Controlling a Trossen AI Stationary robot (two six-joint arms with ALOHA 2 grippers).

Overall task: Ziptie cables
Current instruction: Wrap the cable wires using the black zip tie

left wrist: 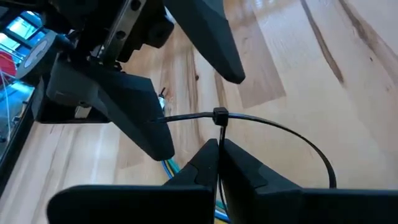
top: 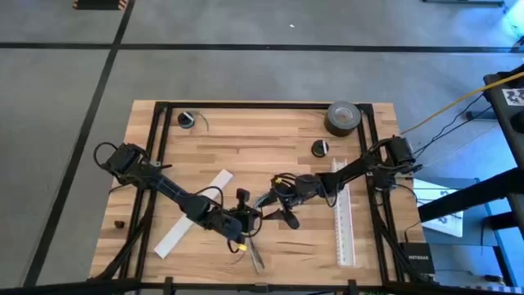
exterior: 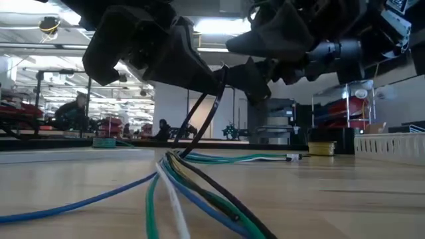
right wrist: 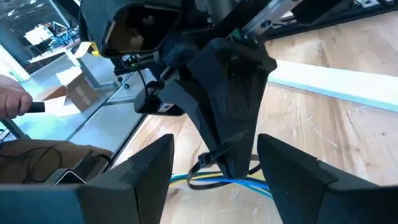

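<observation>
The cables [exterior: 199, 189], a loose bundle of green, blue, white and black wires, lie on the wooden table near its front edge [top: 254, 250]. The black ziptie [left wrist: 298, 140] curves in a loop above them, its tail passed through its head [left wrist: 220, 115]. My left gripper [left wrist: 219, 155] is shut on the ziptie just below the head. My right gripper [right wrist: 216, 140] is open, and its two fingers stand on either side of the left gripper's fingers [right wrist: 227, 124]. Both grippers meet at the table's middle front [top: 262, 215]. My left gripper pinches the ziptie's strip just below the head [left wrist: 219, 138] between its two fingertips, lying across the strip. The loop stands up from the hold, lifted above the cables. My right gripper: the ziptie's tail [left wrist: 180, 117] reaches one finger [left wrist: 146, 121]; whether they touch, I cannot tell.
Two long white strips lie on the table, a plain one at left [top: 195, 213], a slotted one at right [top: 344, 217]. A tape roll [top: 344, 117] and two small black items [top: 190, 120] [top: 320, 147] sit toward the far edge. A person's hand [right wrist: 12, 99] shows beyond the table.
</observation>
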